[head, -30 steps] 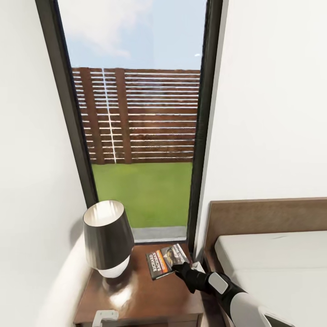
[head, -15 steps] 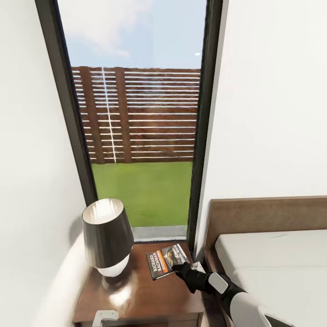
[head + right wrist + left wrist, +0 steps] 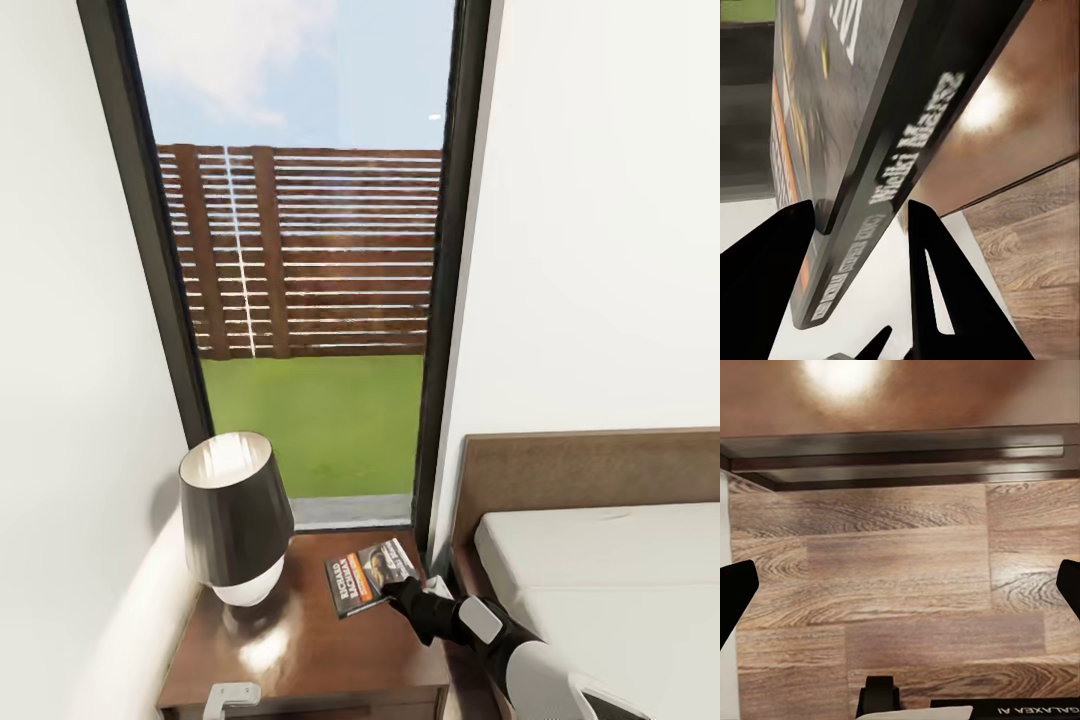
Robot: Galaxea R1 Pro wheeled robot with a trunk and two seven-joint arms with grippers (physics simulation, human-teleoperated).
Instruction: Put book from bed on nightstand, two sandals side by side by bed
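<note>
Head view: the right gripper (image 3: 400, 590), on a black-and-white forearm entering from 5 o'clock, holds the book (image 3: 368, 576) by its near right corner above the nightstand (image 3: 330, 650). The book lies at about 6 o'clock of the tall dark-framed window (image 3: 300, 260), its cover up, white title lettering and orange band legible. Whether it rests on the glossy brown top or is just above it cannot be told here. A lamp (image 3: 236, 520) with a dark shade stands on the nightstand at 9 o'clock from the book. The bed (image 3: 610, 580), pale mattress and brown headboard, lies at 3 o'clock from the nightstand.

Right wrist view: supplies the grip detail. The two black fingers (image 3: 945, 277) are closed on the book's (image 3: 862, 150) spine edge, one on each face; the nightstand top (image 3: 1020, 97) shows beyond.

Left wrist view: the left gripper (image 3: 900, 585) stands wide open and holds nothing, its fingertips at opposite edges, over wood-plank floor (image 3: 892, 585) before the nightstand's front edge (image 3: 900, 457).
</note>
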